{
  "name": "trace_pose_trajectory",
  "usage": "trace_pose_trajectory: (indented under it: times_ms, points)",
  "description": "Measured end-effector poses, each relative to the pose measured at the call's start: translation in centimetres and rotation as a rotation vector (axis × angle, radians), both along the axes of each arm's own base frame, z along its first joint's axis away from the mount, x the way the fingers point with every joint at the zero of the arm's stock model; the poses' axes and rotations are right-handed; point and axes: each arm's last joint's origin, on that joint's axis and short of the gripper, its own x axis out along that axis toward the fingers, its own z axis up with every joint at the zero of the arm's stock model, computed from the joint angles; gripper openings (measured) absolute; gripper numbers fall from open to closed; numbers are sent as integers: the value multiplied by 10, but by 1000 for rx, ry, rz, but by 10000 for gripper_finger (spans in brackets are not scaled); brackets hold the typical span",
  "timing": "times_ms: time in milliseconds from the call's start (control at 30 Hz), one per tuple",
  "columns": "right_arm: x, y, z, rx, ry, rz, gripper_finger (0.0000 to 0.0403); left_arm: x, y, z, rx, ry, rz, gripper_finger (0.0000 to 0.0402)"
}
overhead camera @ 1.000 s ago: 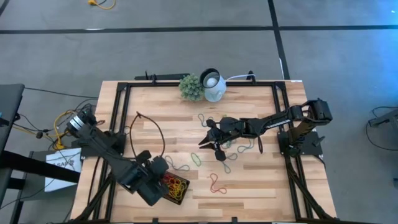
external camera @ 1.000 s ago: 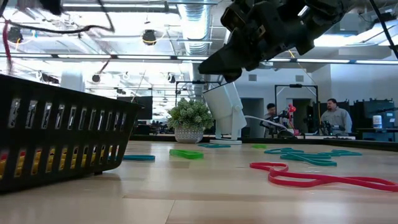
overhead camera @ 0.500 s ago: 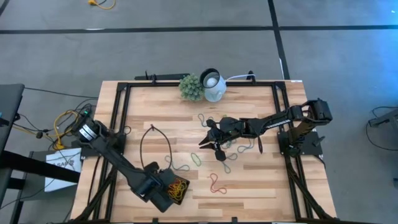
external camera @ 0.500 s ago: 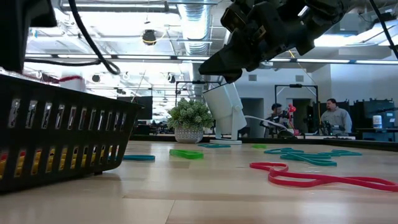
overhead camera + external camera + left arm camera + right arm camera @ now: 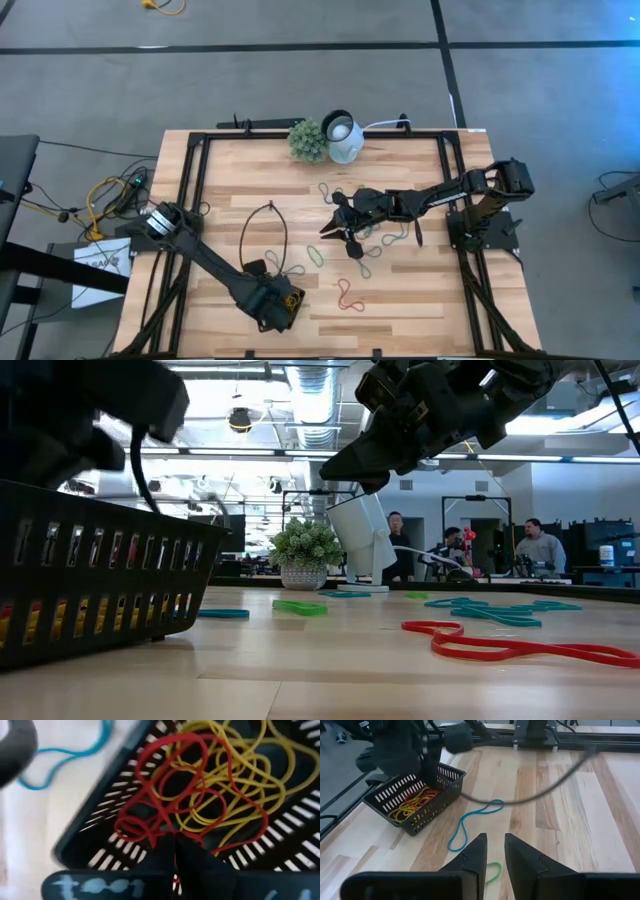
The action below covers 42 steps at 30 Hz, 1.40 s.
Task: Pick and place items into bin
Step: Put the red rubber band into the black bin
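The bin [image 5: 90, 827] is a black slotted tray near the table's front left, seen also in the high view [image 5: 294, 302] and the low view [image 5: 100, 580]. It holds yellow and red rubber bands [image 5: 235, 775]. My left gripper [image 5: 174, 845] points down into it, shut on a red band. My right gripper [image 5: 495, 851] hangs open above the table's middle [image 5: 345, 230], with nothing between its fingers. Loose bands lie flat on the wood: a red one [image 5: 347, 295], a green one [image 5: 315, 255] and a blue one [image 5: 470, 822]. My left gripper comes from above, its fingers pointing down, and red strands [image 5: 159, 836] gather at its shut fingertips. The fingers hide the exact place of contact. The red loop spreads slack below the fingers over the yellow bands in the bin.
A green plant ball [image 5: 308, 140] and a white lamp-like object [image 5: 343, 135] stand at the table's far edge. Black frame rails [image 5: 195, 180] run along the table's sides. More bands [image 5: 385, 235] lie under my right arm. People stand in the room beyond [image 5: 540, 545].
My left gripper has gone down, onto the bin, rolling its wrist as it came. Its black cable loop has swung along with it. My right arm has kept still.
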Motion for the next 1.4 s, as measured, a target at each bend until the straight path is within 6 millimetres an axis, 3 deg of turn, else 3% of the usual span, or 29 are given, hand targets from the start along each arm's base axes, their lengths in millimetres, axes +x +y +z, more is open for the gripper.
trace_pose_trajectory:
  times_ms: [200, 633, 1033, 1200, 1400]
  points:
    - [0, 0, 0, 0, 0, 0, 63, 8, 6, -18, -74, 109, -73, 0]
    - [0, 0, 0, 0, 1, 0, 63, 12, 10, -16, -48, 81, -78, 4]
    - [0, 0, 0, -1, 1, 0, 63, 9, 9, -16, -101, 133, -66, 94]
    - [0, 0, 0, -1, 1, 0, 63, 8, 10, 5, -62, 212, -64, 117]
    - [0, 0, 0, -1, 2, 0, 63, 6, 7, 57, 124, 218, -60, 115]
